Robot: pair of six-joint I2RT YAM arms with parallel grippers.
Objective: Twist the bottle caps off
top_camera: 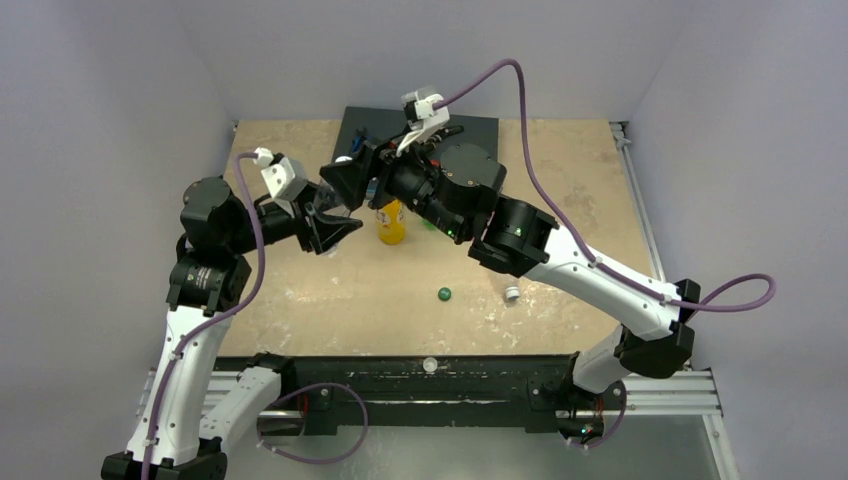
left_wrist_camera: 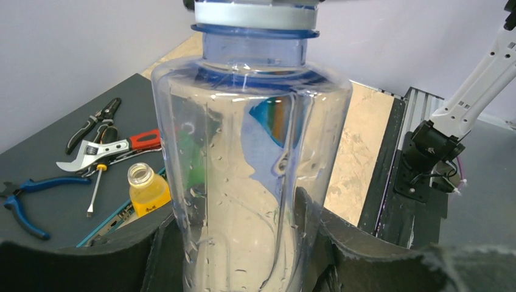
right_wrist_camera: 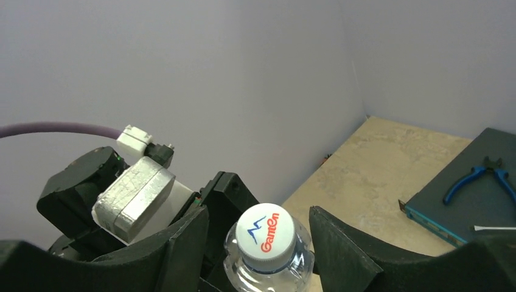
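The larger clear bottle (left_wrist_camera: 255, 158) stands upright between the black fingers of my left gripper (left_wrist_camera: 243, 243), which is shut on its lower body. Its white cap (right_wrist_camera: 266, 236), printed with a red and blue logo, sits on the neck and also shows at the top of the left wrist view (left_wrist_camera: 255, 15). My right gripper (right_wrist_camera: 261, 243) is open over it, one finger (right_wrist_camera: 182, 249) on each side of the cap, with a gap on both sides. In the top view both grippers (top_camera: 335, 215) (top_camera: 365, 175) meet left of the orange-yellow bottle (top_camera: 391, 222), which has no cap on it (left_wrist_camera: 146, 191).
A dark green cap (top_camera: 444, 294) and a white cap (top_camera: 512, 294) lie loose on the tan table. A dark mat (top_camera: 470, 130) at the back holds blue pliers (left_wrist_camera: 24, 198), a wrench (left_wrist_camera: 91, 155) and a screwdriver (left_wrist_camera: 97, 182). Walls close in on three sides.
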